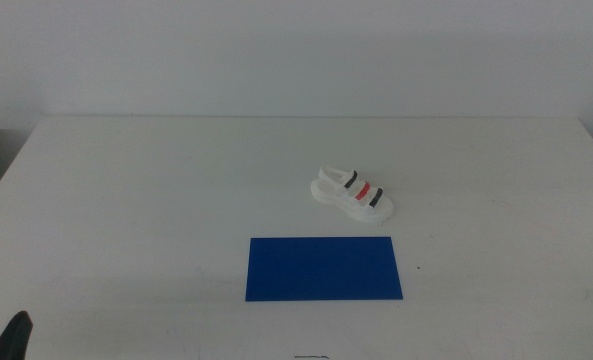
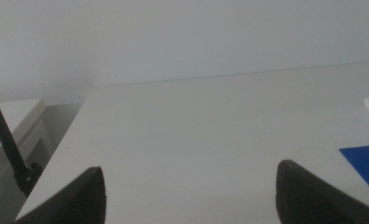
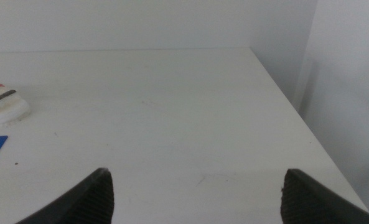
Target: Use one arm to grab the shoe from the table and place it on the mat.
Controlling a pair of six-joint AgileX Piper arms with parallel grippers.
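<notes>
Well ahead of both waiting tools — left tool (image 2: 190, 193) and right tool (image 3: 196, 193), jaws spread wide, empty — the white shoe (image 1: 352, 192) with black-red-black straps sits just beyond the blue mat (image 1: 323, 268) on the tabletop (image 1: 156, 190).

Bright, even, diffuse light, faint shadows on the white table (image 1: 156, 200), soft focus, slight washout.

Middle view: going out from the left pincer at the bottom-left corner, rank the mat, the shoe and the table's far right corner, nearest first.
Measured from the left pincer, waiting at the bottom-left edge:
1. The mat, flat at centre front.
2. The shoe, just behind the mat's right half, resting on the table.
3. The table's far right corner, farthest.
</notes>
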